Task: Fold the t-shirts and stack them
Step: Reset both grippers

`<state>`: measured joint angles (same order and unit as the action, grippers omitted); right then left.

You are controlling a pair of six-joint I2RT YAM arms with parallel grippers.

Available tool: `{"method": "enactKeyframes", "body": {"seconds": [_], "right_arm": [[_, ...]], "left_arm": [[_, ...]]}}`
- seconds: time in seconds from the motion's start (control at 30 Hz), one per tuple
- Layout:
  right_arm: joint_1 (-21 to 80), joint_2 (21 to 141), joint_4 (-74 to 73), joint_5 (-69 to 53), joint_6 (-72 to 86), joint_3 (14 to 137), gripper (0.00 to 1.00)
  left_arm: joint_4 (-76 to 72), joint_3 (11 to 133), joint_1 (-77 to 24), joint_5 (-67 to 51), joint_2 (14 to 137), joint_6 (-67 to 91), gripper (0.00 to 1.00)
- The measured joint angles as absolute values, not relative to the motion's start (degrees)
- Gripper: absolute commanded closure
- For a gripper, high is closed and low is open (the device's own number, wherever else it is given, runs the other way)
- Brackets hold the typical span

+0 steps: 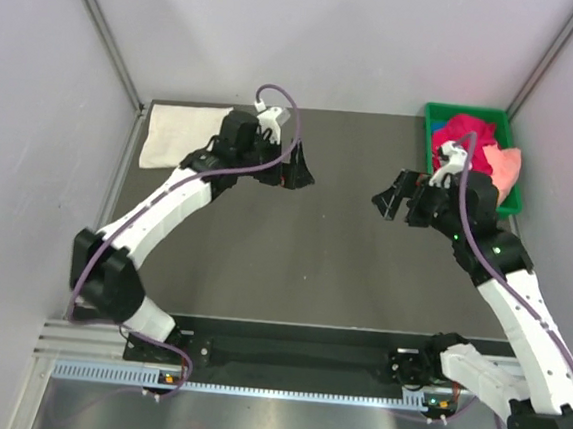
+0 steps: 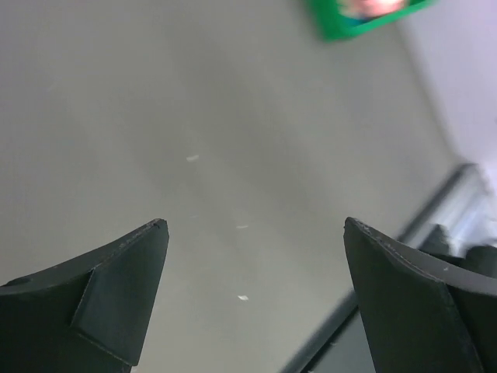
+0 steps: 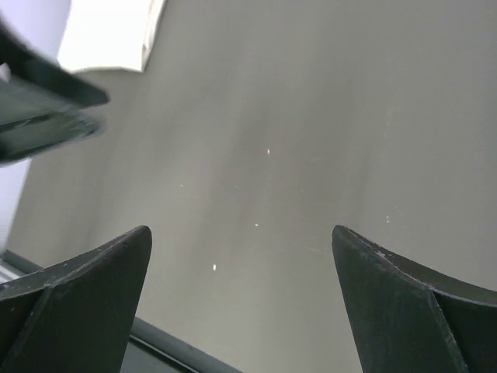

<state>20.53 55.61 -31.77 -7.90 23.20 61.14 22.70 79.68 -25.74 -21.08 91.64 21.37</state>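
- Top external: cream-white t-shirt point(image 1: 181, 135) lies folded flat at the far-left corner of the table point(image 1: 342, 270). Green tray point(image 1: 430, 122) sits at the far-right corner and holds the magenta-red t-shirt point(image 1: 469, 135) and the peach-pink t-shirt point(image 1: 508, 169), both crumpled. Left gripper point(image 1: 300, 171) and right gripper point(image 1: 390, 199) hang over mid-table, facing each other, well apart.
- Left wrist: jaws spread wide with nothing between them, grey table beneath. A corner of the green tray shows at the top edge.
- Right wrist: jaws spread wide and empty, over the table. The cream-white t-shirt is at upper left.
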Motion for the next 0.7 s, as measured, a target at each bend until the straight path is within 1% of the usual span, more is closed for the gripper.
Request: {"method": "enactKeyframes", "body": {"seconds": [0.17,0.27,0.43,0.7], "right_arm": [[20.53,47.0,-33.98,-5.06,25.21,60.36,0.0],[20.53,43.29,-34.41,-3.84,25.98,59.64,0.0],[20.53,39.27,-35.31,-2.46,27.16,58.78,0.0],[20.53,38.17,-35.77,-1.08,27.66,58.78,0.0]], "left_arm": [[16.64,72.86,-28.23,-24.29,76.47,23.73,0.01],[15.0,70.5,-28.29,-24.97,71.7,24.62,0.01],[13.52,68.55,-28.29,-25.74,69.43,25.65,0.01],[13.23,65.43,-28.29,-25.98,68.49,27.27,0.01]]}}
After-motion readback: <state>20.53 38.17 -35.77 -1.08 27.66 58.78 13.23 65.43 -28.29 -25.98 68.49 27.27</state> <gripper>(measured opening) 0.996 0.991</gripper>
